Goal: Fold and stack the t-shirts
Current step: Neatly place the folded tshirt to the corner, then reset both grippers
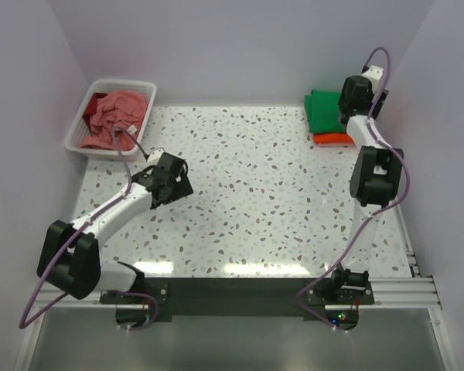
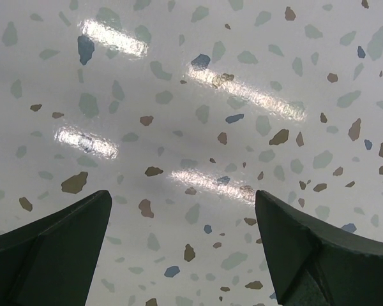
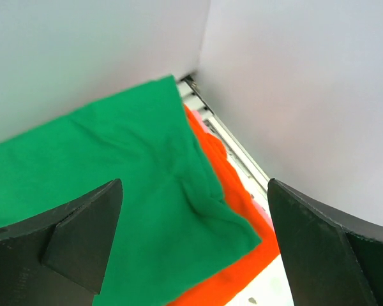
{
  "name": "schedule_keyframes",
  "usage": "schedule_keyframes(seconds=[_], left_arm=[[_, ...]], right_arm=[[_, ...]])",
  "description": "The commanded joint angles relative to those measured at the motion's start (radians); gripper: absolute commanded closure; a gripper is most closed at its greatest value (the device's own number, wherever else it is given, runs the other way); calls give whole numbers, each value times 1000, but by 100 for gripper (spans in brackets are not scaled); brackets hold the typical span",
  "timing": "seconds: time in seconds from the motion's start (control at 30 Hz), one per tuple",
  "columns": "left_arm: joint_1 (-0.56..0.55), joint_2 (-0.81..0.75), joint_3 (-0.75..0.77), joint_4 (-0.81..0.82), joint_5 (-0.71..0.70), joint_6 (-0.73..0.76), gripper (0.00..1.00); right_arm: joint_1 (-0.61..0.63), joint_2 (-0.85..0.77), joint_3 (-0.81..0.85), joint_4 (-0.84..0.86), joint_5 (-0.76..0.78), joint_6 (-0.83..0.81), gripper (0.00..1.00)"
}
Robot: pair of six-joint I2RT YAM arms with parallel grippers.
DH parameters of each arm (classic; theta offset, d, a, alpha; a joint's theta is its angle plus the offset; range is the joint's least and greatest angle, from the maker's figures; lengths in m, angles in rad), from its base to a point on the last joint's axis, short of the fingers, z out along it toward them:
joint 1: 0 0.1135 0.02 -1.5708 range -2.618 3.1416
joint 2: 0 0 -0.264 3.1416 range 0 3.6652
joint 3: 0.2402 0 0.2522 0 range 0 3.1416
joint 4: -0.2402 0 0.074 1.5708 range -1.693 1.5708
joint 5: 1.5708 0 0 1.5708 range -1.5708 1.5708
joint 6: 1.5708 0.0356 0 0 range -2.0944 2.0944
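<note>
A folded green t-shirt point(image 1: 322, 110) lies on a folded orange t-shirt point(image 1: 331, 139) at the table's far right corner. My right gripper point(image 1: 349, 99) hovers over this stack. In the right wrist view the gripper point(image 3: 195, 182) is open above the green shirt point(image 3: 115, 146), holding nothing, and the orange shirt point(image 3: 242, 197) shows along its edge. A crumpled pink t-shirt point(image 1: 112, 116) fills the basket at the far left. My left gripper point(image 1: 178, 184) hangs open over bare table to the right of the basket. In its wrist view the left gripper point(image 2: 182, 194) sees only speckled tabletop.
The white slatted basket point(image 1: 76, 133) stands at the far left corner. Pale walls close in the back, left and right. A metal rail point(image 1: 408, 239) runs along the table's right edge, next to the right arm's upright links point(image 1: 375, 178).
</note>
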Motion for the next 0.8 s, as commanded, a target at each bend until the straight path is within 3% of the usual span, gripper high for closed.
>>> schedule_keyframes(seconds=[0.0,0.2,0.4,0.57,0.77], left_arm=[[9,-60,-11,38,-16,20,0],[9,-167,1,4,-75,33,0],[9,-303,-29,30,-72,27,0],[9,-363,-34,36,-36,25,0],[9,-480,-90,79,-10,14,0]], right_arm=[[44,-118,-17,82,42,29,1],[161,-377,-267,124,-25,-1,1],[192,-762,-638,65,-209,227,1],[193,-1021,-885,-121,-291,301,1],[193,-1396,-1163,-227,-478,325,1]])
